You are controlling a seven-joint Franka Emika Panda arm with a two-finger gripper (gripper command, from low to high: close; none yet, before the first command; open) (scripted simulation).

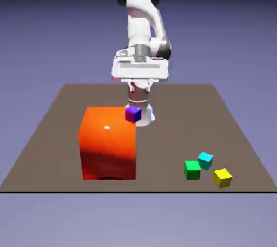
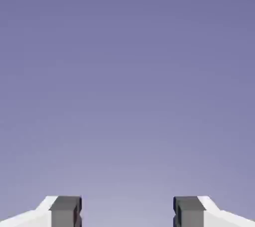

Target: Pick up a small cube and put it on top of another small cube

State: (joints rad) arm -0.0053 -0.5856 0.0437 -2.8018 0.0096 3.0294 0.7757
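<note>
Cyan small cube (image 1: 205,159) shows only outside; fingers (image 2: 65,211) frame backdrop.

A flat, matte brown rectangular tabletop (image 1: 178,110) fills the middle of the exterior view, its far edge narrower than its near edge, which ends in a thin dark line. Behind, above and below it lies a plain blue-violet backdrop (image 1: 48,29) — darkest at the top, paler toward the table's far edge and below the near edge. The light is soft and even, with no hard shadows on the brown surface. The hand view shows the same backdrop (image 2: 127,71) — an unbroken blue-violet gradient, lighter lower down.
</note>
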